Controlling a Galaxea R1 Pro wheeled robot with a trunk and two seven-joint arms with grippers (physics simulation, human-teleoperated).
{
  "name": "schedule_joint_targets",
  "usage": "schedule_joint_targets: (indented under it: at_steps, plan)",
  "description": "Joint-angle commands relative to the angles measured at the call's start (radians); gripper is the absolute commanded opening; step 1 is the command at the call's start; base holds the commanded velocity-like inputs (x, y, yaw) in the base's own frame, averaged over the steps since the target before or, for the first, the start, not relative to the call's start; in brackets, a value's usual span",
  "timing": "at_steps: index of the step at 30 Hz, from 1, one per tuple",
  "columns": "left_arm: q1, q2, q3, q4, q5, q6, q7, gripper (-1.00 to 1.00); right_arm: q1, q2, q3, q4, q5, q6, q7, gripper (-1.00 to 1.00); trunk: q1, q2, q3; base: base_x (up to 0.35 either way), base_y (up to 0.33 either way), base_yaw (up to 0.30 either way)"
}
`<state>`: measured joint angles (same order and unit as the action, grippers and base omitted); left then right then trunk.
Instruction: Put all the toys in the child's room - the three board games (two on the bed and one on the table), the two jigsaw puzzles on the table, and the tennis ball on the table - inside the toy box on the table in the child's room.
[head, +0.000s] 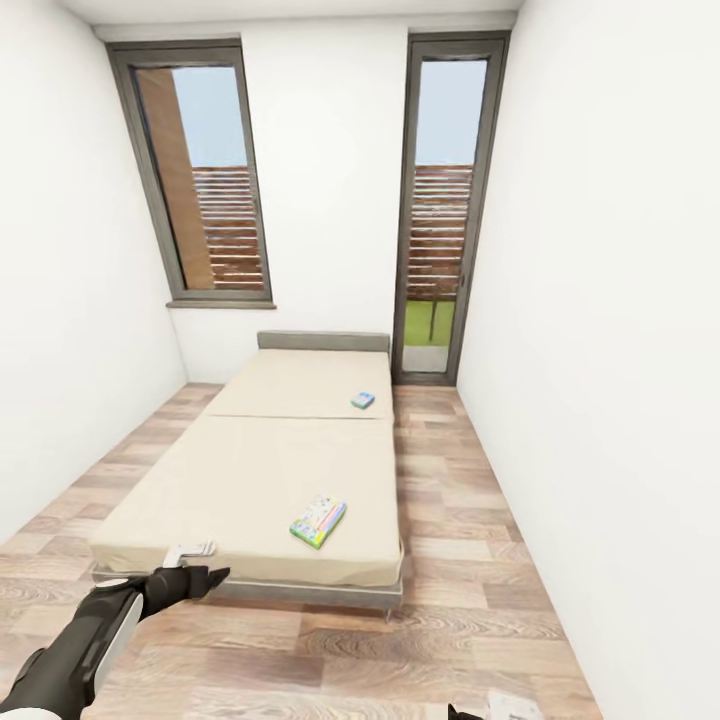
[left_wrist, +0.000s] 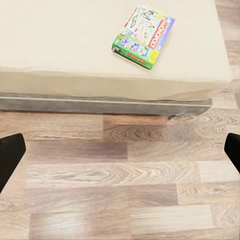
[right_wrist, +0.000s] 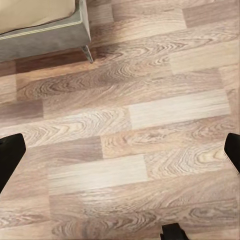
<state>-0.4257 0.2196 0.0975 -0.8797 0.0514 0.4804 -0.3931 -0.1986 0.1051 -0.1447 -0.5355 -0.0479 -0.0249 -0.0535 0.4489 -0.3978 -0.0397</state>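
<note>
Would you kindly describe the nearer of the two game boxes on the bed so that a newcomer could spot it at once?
Start at the cream-covered bed that fills the middle of the room under the two tall windows. Near its foot end, towards the side facing the glass door, lies a flat green-edged game box with a busy multicoloured lid. It is larger than the small blue box lying farther up towards the headboard.

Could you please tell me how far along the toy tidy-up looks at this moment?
Nothing looks done yet. Two board games lie on the bed: the green-edged board game near its foot and the small blue board game nearer the headboard. The left gripper hangs open and empty at the bed's foot. Both pickups are left.
</note>
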Motion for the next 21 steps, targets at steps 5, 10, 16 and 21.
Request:
schedule_joint_targets:
  at_steps: [5, 10, 16, 21]
  plan:
    - [-0.001, 0.000, 0.002, -0.002, 0.006, 0.009, -0.003, 1.00, -0.001, -0.002, -0.004, 0.000, -0.006, -0.003, 0.000, 1.00, 0.001, -0.002, -0.002, 0.244, -0.172, 0.000]
    - [-0.001, 0.000, 0.002, -0.001, 0.006, 0.009, -0.004, 1.00, -0.002, -0.002, -0.005, 0.000, -0.010, 0.006, 0.000, 1.00, 0.001, -0.002, -0.001, 0.245, -0.074, -0.026]
    - [-0.001, 0.000, 0.002, -0.001, 0.007, 0.009, -0.004, 1.00, -0.002, -0.001, -0.006, 0.000, -0.012, 0.011, 0.000, 1.00, 0.001, -0.002, 0.002, 0.244, -0.015, -0.166]
    - [-0.001, 0.000, 0.002, -0.001, 0.007, 0.009, -0.004, 1.00, -0.002, 0.000, -0.005, 0.000, -0.010, 0.002, 0.000, 1.00, 0.001, -0.002, 0.004, 0.243, -0.003, -0.140]
